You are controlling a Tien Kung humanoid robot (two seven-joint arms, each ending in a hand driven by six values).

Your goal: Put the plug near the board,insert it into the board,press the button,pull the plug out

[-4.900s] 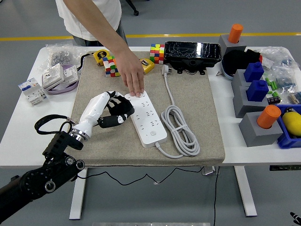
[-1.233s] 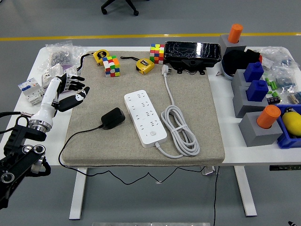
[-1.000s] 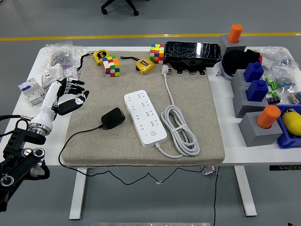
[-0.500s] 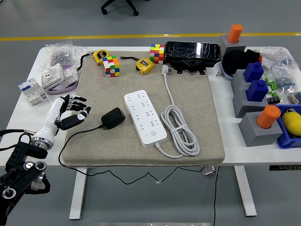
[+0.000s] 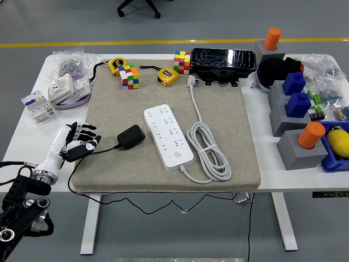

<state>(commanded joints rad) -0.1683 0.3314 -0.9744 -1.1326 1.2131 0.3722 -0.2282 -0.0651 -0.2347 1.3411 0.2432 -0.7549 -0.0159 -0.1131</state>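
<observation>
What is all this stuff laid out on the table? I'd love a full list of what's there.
Power strip: 1, white, centre of the mat; its coiled cable beside it.
Plug adapter: 1, black, just left of the strip, not inserted.
Mat: 1, beige, mid-table.
Puzzle cubes: 2, multicoloured, mat's far edge.
Tape measures: 2, yellow, near the cubes.
Black device: 1, far centre.
Grey blocks: several, right side, holding orange cylinders and blue pieces.
Electrical parts: white, far left, with bagged hardware.
Table: 1, white.
Left hand: 1, white and black, open, at the mat's left edge, holding nothing.
</observation>
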